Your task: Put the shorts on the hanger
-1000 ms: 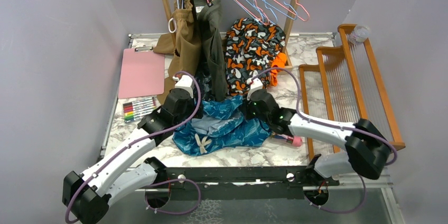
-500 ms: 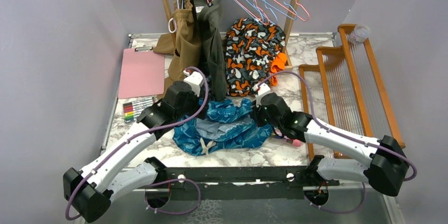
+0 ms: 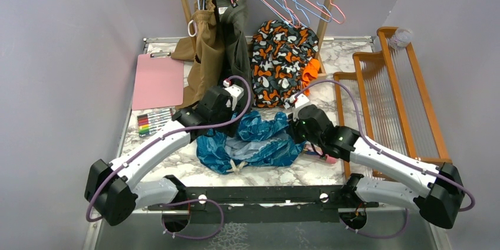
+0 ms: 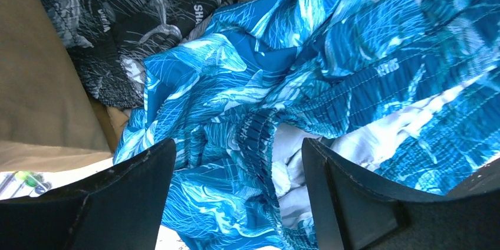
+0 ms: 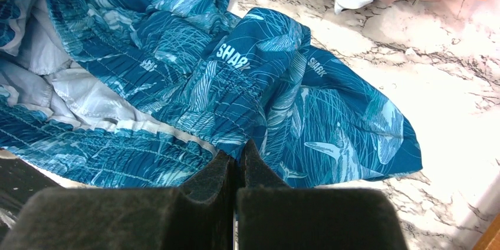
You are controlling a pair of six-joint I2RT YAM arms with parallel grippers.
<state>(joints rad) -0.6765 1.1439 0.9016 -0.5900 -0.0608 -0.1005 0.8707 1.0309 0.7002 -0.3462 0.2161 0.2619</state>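
Obs. Shiny teal-blue shorts with a whitish shark print point(image 3: 259, 141) lie crumpled on the marble-patterned bench point(image 3: 354, 55), stretched crosswise between the two tools. Their long axis runs from one tool to the other.

Left tool point(image 4: 236, 144): jaws wide, nothing between them. It hangs over its own end of the shorts. In the left wrist view the gathered waistband point(image 4: 262, 138) sits directly below the gap and runs roughly away from the tool. The pale lining shows open just to the right of it.

Right tool point(image 5: 237, 158): jaws pressed together. The tips sit at the edge of the cloth at its own end, with a leg panel spreading ahead and to the right. Whether a thin fold is nipped between the tips: cannot tell.

Thin light-blue wire hanger point(image 3: 295, 3): hooked on the wooden rack point(image 3: 327, 2) among pink wire hangers, well beyond and above both tools, past the orange, black and white blotch-patterned garment point(image 3: 283, 61). It is almost straight ahead of the right tool, and ahead and off to the right of the left tool. Hanger and shorts are well apart.

Judgement: shorts not yet on the hanger; this looks like the gathering stage. The relation that counts is the waistband lying under the open left tool, so that tool needs only to drop and close. The right tool has the more direct line to the hanger, but would have to reach up and forward over the blotch-patterned garment. The cloth looks slippery, so a shallow pinch may let go.
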